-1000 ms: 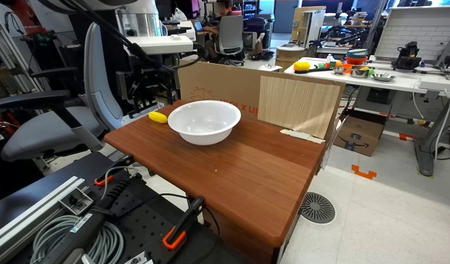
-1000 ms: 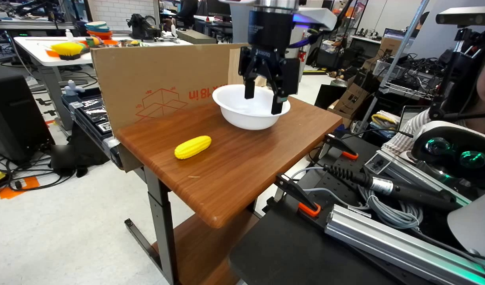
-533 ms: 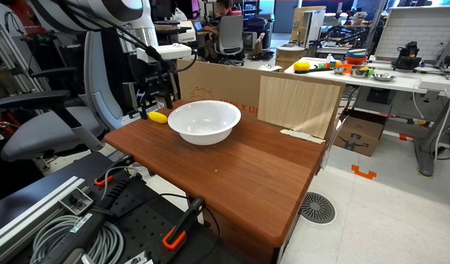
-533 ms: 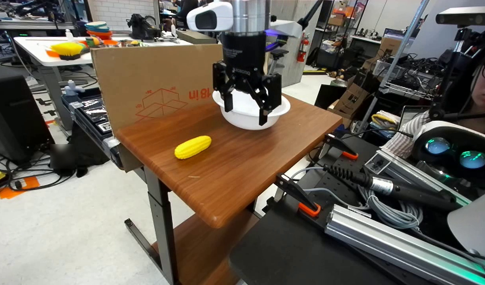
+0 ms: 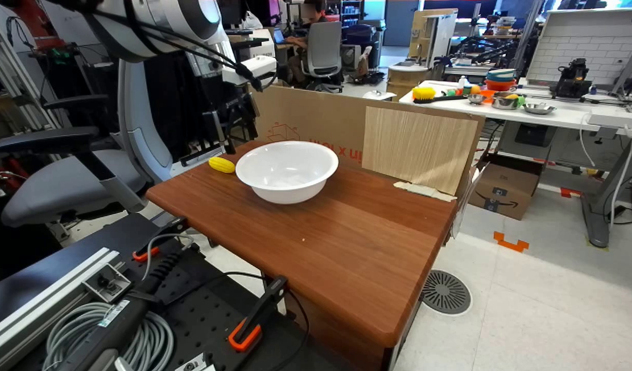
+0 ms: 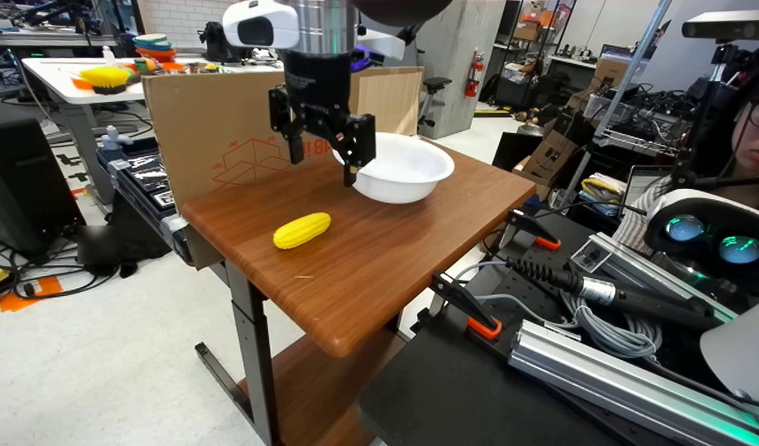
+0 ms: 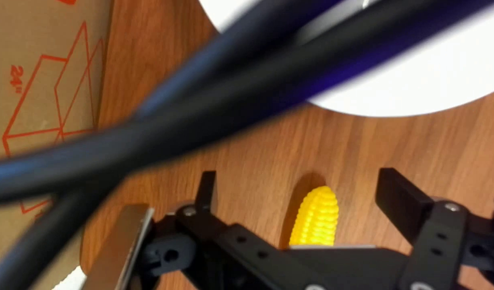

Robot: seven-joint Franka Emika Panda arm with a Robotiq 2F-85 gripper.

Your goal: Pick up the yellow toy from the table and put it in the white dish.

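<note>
One toy (image 6: 302, 231) on table (image 6: 373, 260), jaws apart

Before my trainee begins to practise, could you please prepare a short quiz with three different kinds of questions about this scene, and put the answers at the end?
1. True or false: the yellow toy lies on the wooden table, apart from the white bowl.

2. Choose one: in what state is the end effector?
a) shut on the yellow toy
b) open, holding nothing
c) shut, holding nothing

3. Fill in the blank: on the white desk in the background, the brush with the black handle has ____ bristles.

Key: 1. true; 2. b; 3. yellow.
</note>
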